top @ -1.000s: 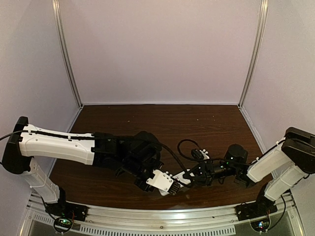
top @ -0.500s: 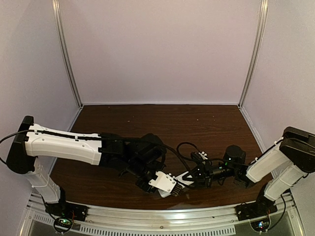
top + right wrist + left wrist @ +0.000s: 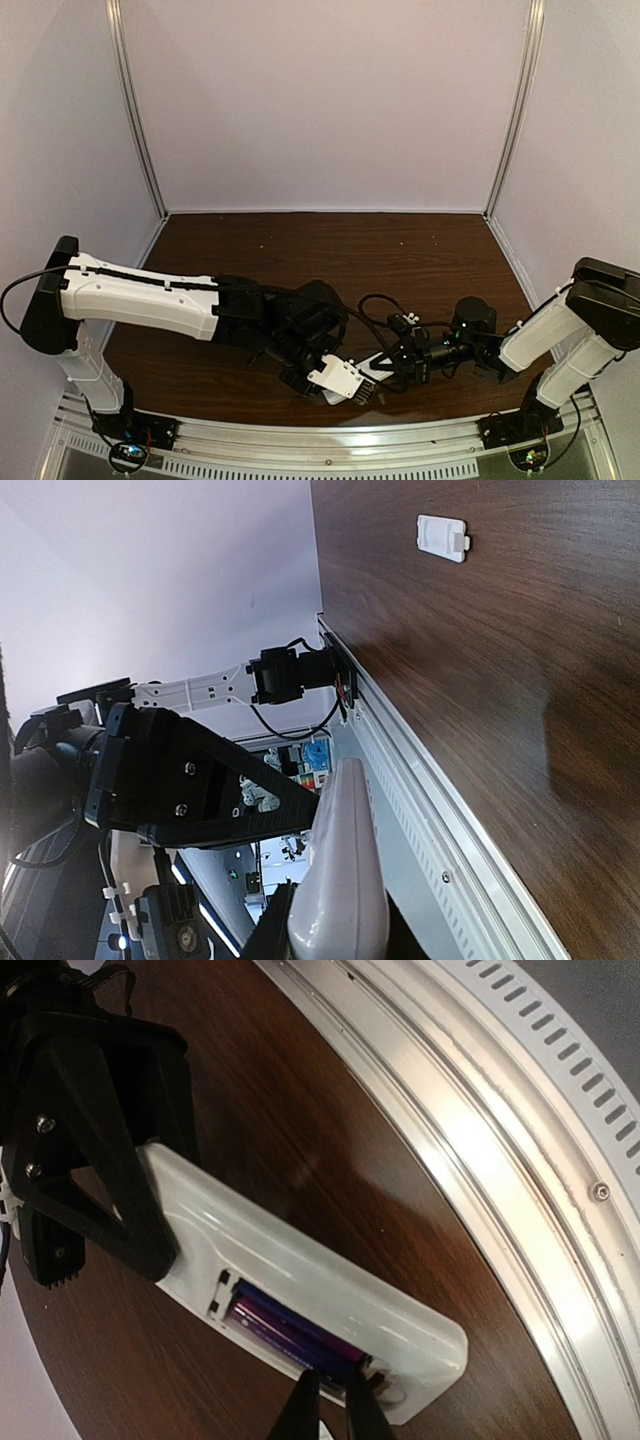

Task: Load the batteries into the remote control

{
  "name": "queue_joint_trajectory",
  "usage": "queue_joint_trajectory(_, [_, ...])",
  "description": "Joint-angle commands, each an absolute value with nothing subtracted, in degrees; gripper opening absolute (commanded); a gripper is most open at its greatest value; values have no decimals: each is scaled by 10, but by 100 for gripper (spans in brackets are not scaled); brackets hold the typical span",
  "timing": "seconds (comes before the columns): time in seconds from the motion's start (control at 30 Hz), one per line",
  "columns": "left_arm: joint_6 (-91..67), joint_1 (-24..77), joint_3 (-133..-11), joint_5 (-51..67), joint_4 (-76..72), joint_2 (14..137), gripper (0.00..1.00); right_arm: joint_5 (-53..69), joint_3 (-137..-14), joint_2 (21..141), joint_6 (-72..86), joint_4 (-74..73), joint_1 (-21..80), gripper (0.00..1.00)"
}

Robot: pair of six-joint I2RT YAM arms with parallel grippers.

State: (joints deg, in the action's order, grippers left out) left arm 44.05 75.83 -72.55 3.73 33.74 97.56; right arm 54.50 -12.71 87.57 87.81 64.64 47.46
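The white remote control (image 3: 300,1270) is held above the table near its front edge, battery bay open and facing the left wrist camera. Two purple-blue batteries (image 3: 285,1330) lie side by side in the bay. My right gripper (image 3: 392,362) is shut on the remote's far end; its black fingers (image 3: 110,1180) clamp that end, and the remote shows edge-on in the right wrist view (image 3: 340,880). My left gripper (image 3: 330,1410) has its jaws almost together, pinching the end of the nearer battery at the bay's end. In the top view the left gripper (image 3: 345,380) meets the remote (image 3: 372,366).
A small white cover piece (image 3: 442,536) lies flat on the dark wooden table (image 3: 300,250), apart from the remote. The metal rail (image 3: 520,1160) along the table's front edge runs close under the remote. Black cables (image 3: 380,305) loop by the right wrist.
My left arm has moved slightly down, its gripper still at the remote. My right gripper with the remote has shifted slightly down.
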Motion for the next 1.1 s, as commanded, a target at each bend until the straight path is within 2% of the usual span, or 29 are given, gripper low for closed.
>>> queue_joint_trajectory(0.0, [452, 762, -734, 10, 279, 1005, 10, 575, -147, 858, 894, 962, 497, 0])
queue_joint_trajectory(0.53, [484, 785, -755, -22, 315, 1036, 2, 576, -163, 855, 895, 957, 497, 0])
queue_joint_trajectory(0.83, [482, 791, -755, -53, 327, 1028, 6, 577, -161, 855, 875, 935, 496, 0])
queue_joint_trajectory(1.0, [474, 791, -723, -69, 324, 971, 11, 574, -153, 828, 818, 846, 475, 0])
queue_joint_trajectory(1.07, [462, 790, -714, -89, 318, 946, 17, 569, -156, 804, 782, 785, 468, 0])
